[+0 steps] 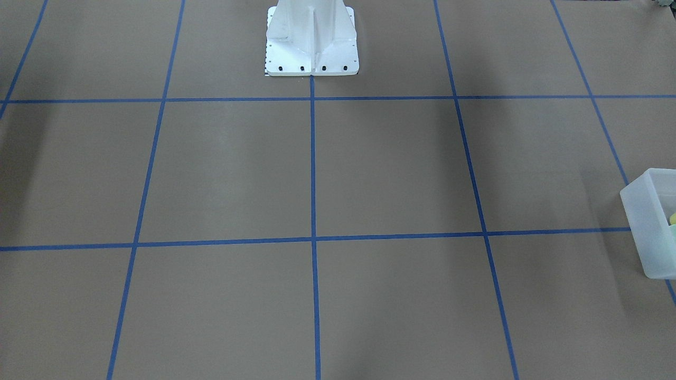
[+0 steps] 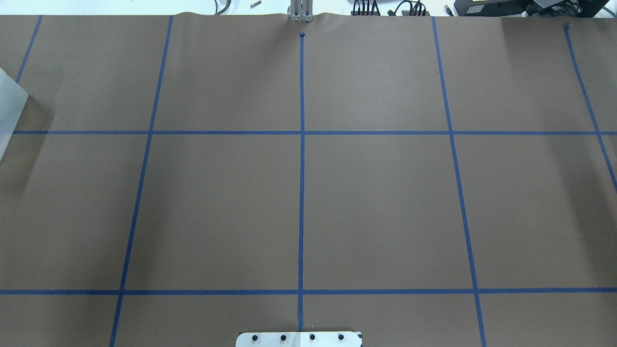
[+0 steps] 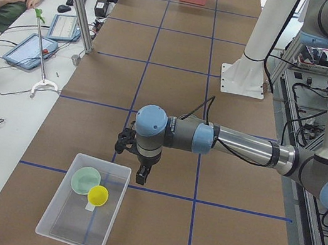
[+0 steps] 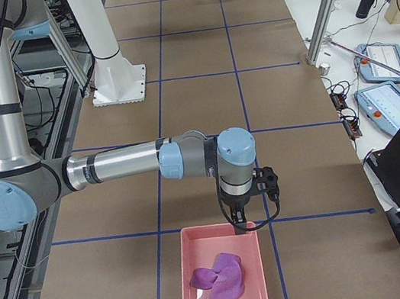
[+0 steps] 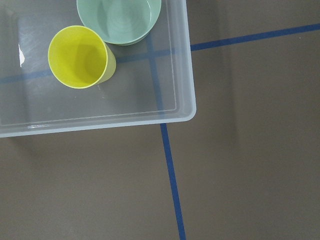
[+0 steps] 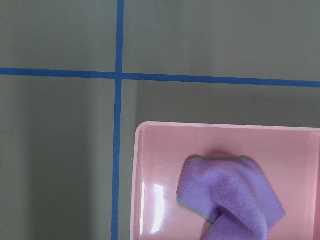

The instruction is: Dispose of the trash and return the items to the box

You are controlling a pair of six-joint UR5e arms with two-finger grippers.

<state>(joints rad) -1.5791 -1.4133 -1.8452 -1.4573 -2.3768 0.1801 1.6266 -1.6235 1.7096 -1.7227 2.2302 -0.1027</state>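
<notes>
The frosted white box [image 3: 76, 224] stands on the brown table near the left end. The yellow cup [image 3: 98, 195] and the mint-green bowl [image 3: 86, 180] sit side by side inside it. The left wrist view looks down on the box [image 5: 182, 60], the cup [image 5: 80, 56] and the bowl [image 5: 120, 20]. My left gripper [image 3: 142, 174] hangs above the table just past the box's corner; I cannot tell whether it is open. My right gripper [image 4: 240, 224] hangs over the near rim of a pink tray [image 4: 255, 287]; I cannot tell whether it is open.
A crumpled purple cloth [image 4: 219, 279] lies in the pink tray, also in the right wrist view [image 6: 230, 190]. The white robot base [image 1: 311, 42] stands mid-table. Operators' tablets and cables lie along the far side. Blue tape lines grid the table.
</notes>
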